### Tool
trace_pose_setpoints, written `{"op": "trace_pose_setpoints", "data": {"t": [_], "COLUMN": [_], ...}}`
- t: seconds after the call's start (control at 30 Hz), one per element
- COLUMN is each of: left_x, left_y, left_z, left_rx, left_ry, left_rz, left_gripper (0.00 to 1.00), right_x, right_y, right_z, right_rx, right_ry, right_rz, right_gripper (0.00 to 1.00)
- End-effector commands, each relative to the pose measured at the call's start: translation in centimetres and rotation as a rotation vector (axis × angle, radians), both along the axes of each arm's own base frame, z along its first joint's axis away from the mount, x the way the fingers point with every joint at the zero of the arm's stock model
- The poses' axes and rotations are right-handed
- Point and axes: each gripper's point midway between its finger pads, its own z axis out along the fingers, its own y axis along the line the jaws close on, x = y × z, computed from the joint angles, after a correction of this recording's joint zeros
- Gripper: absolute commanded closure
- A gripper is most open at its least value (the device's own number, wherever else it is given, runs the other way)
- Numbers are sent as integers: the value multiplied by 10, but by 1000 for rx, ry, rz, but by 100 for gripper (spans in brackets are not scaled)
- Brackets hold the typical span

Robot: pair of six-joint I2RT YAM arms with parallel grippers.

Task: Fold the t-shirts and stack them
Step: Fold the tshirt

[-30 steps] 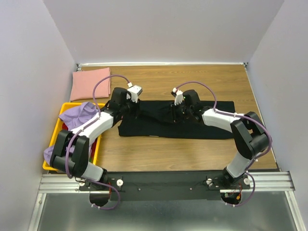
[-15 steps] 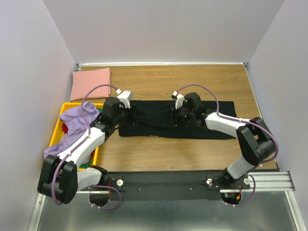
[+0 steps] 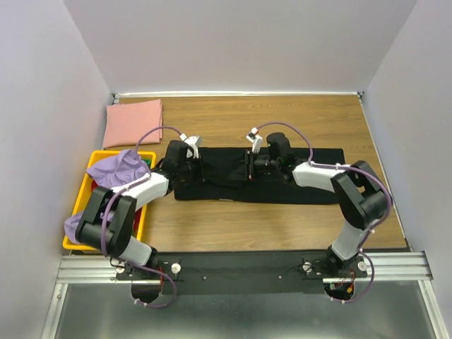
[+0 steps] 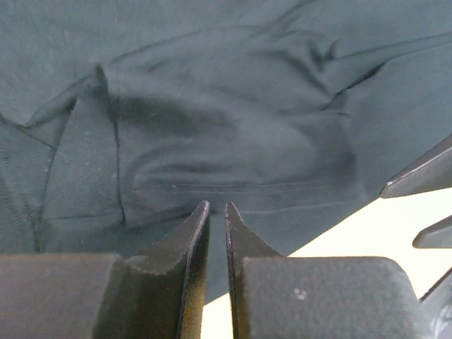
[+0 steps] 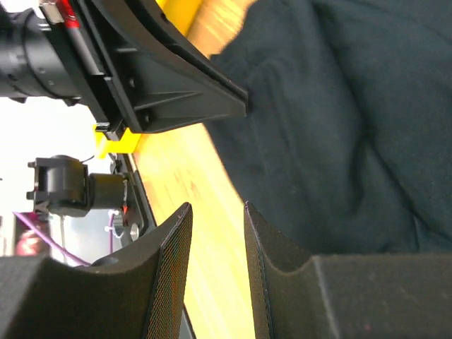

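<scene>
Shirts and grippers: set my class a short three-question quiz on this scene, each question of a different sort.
1. True or false: the pink shirt is folded.
2. The purple shirt is: A) spread flat on the wood, B) draped over the yellow crate, C) folded on the pink shirt.
3. Fill in: the left gripper and the right gripper are both at the ___ shirt.

Key: 1 true. 2 B. 3 black: the black shirt lies spread out mid-table, and it shows in both wrist views.
</scene>
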Motion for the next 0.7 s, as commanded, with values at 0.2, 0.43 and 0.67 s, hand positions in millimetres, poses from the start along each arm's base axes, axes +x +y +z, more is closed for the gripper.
{"op": "trace_pose_setpoints", "data": {"t": [0.2, 0.43, 0.67], "left_x": [22, 32, 21], "left_y": [42, 44, 68], "left_z": [-58, -24, 16], "left_rx": [133, 134, 203], "left_ry": [157, 117, 25], "left_rz": [177, 198, 365], "left_gripper": [81, 71, 42], "right_x": [-6, 2, 24], "right_y": [-34, -47, -112], "right_z": [-100, -75, -49], "right_rx": [-99, -158, -492], "right_ry": [215, 127, -11], "right_rz": [-96, -124, -380], "right_gripper": [59, 59, 49]}}
